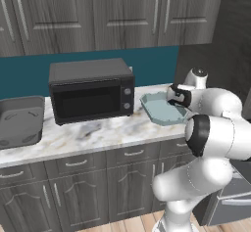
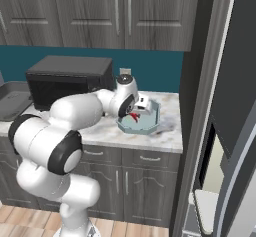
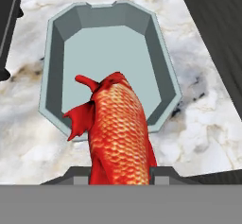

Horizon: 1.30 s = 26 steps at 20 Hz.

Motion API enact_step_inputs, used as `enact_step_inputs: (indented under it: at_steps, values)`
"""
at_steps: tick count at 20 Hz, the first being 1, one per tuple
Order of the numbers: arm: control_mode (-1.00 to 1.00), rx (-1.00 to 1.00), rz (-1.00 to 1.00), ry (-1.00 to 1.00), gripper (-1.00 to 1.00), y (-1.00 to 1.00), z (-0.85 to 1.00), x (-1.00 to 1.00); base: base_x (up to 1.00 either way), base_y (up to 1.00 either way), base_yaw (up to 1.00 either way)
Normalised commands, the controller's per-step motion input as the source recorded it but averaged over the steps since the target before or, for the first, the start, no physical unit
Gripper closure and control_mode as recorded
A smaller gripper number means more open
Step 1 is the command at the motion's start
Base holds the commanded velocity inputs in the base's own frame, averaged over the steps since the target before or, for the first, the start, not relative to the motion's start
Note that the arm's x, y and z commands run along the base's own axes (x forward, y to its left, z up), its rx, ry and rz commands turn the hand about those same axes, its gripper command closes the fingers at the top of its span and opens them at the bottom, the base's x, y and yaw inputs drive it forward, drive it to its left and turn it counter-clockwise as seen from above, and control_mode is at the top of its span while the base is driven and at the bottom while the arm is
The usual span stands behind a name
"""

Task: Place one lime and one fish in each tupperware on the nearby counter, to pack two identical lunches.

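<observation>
Teal backsplash, grey wood cabs, black microwave, wood floor.

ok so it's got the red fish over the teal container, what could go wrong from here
1. In the hand view the red fish, clamped in the gripper, hangs over the near rim of the teal tupperware; let go here, it might catch that edge or slide onto the counter.
2. The tupperware looks light; a nudge while lowering could push it.
3. The microwave stands close beside it, so a wide swing of the arm might clip it.
</observation>
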Motion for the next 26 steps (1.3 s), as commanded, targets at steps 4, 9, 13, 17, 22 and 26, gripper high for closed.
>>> enact_step_inputs:
  at_steps: [4,9,13,17,22,26]
  values:
    - [-1.0,0.0,0.05,0.0,1.0,-0.12,-0.31,0.48,0.0,0.0,0.0]
    - [-1.0,0.0,0.05,0.0,1.0,-0.1,-0.34,0.48,0.0,0.0,0.0]
    - [-1.0,0.0,0.04,0.0,1.0,-0.01,-0.28,0.47,0.0,0.0,0.0]
    - [-1.0,0.0,0.04,0.0,1.0,-0.08,-0.27,0.51,0.0,0.0,0.0]
    - [-1.0,0.0,0.04,0.0,1.0,-0.19,-0.31,0.47,0.0,0.0,0.0]
    - [-1.0,0.0,0.04,0.0,1.0,-0.12,-0.31,0.49,0.0,0.0,0.0]
